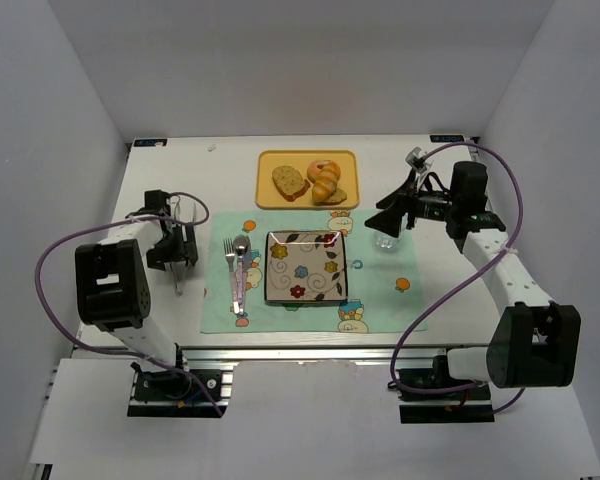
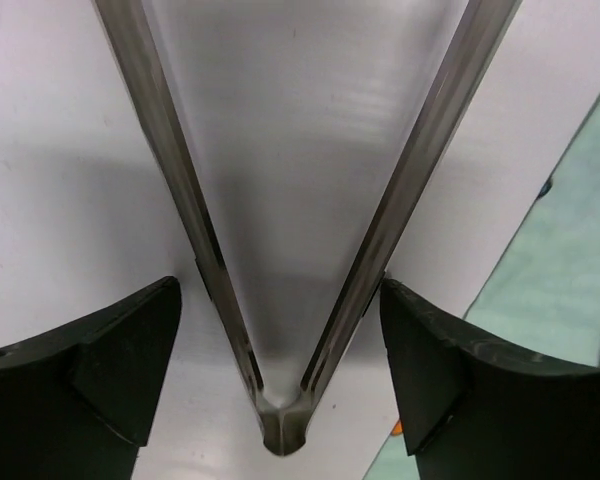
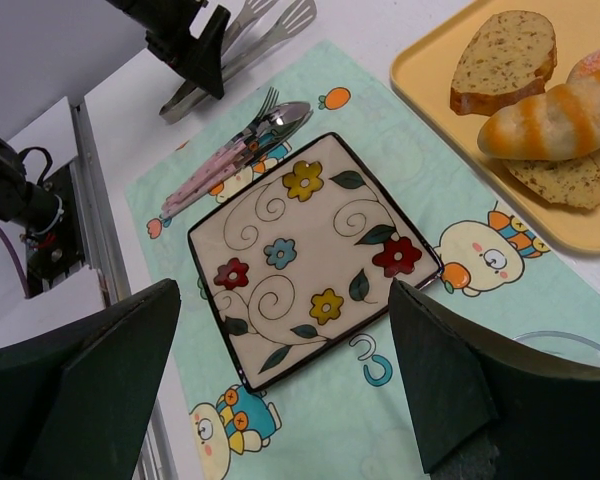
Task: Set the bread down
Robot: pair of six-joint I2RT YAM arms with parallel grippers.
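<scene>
White table [image 1: 180, 170], mint placemat [image 1: 380, 290] mid-field. You'll find the bread [image 1: 290, 181] on the yellow tray [image 1: 263, 195], far side, left of the croissant [image 1: 325, 181]. Left gripper [image 1: 180, 252]: spread wide astride the tongs [image 2: 170, 180]. Right gripper [image 1: 388, 222]: spread wide, hovering right.

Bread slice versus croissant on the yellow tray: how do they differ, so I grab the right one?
The bread slice is flat and tan, with dark specks and a brown crust; the croissant is rounded and golden with pale ridges. In the top view the bread slice lies on the tray's left part, and the croissant lies right of it, near the middle. Both rest on the yellow tray, and neither is gripped.
</scene>
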